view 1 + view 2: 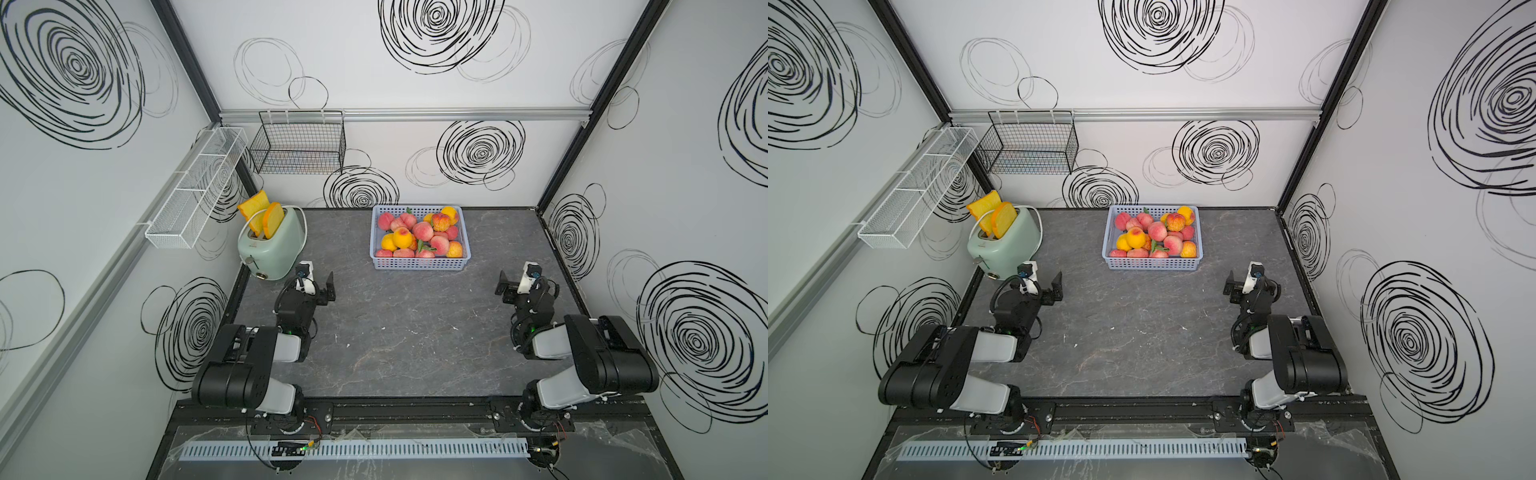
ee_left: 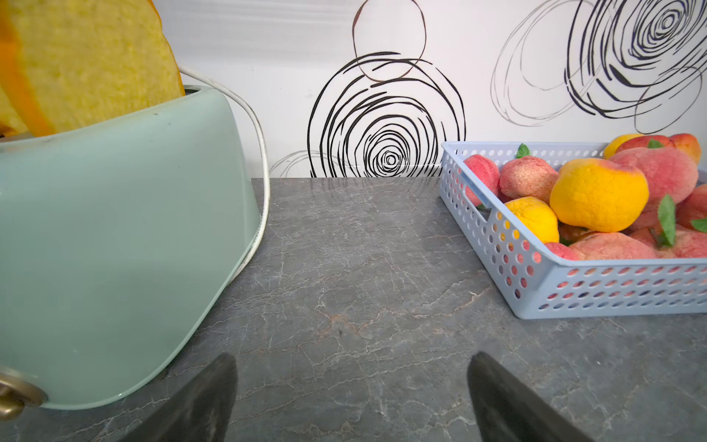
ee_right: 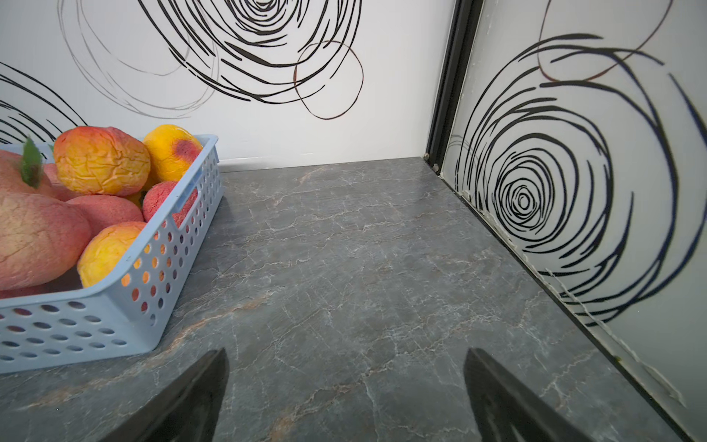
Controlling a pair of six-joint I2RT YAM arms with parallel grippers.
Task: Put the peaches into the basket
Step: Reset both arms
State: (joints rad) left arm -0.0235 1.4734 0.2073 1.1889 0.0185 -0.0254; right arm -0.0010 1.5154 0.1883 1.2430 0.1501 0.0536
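A light-blue perforated basket (image 1: 417,264) (image 1: 1152,264) stands at the back middle of the grey table. Several pink and yellow peaches (image 1: 422,230) (image 1: 1156,230) are heaped in it, and every peach I see lies inside it. My left gripper (image 1: 318,283) (image 1: 1045,284) hovers low at the near left, open and empty. In the left wrist view, this gripper (image 2: 352,367) has bare tabletop between its fingers, and the basket (image 2: 612,291) with the peaches (image 2: 598,195) sits off to one side. My right gripper (image 1: 516,284) (image 3: 346,363) is open and empty at the near right, with the basket (image 3: 76,329) beside it.
A mint-green toaster (image 1: 272,245) (image 2: 114,248) with two yellow bread slices (image 1: 264,218) stands at the back left, close to my left gripper. A black wire rack (image 1: 299,145) and a white mesh rack (image 1: 195,191) hang on the walls. The side wall (image 3: 574,191) runs close to my right gripper.
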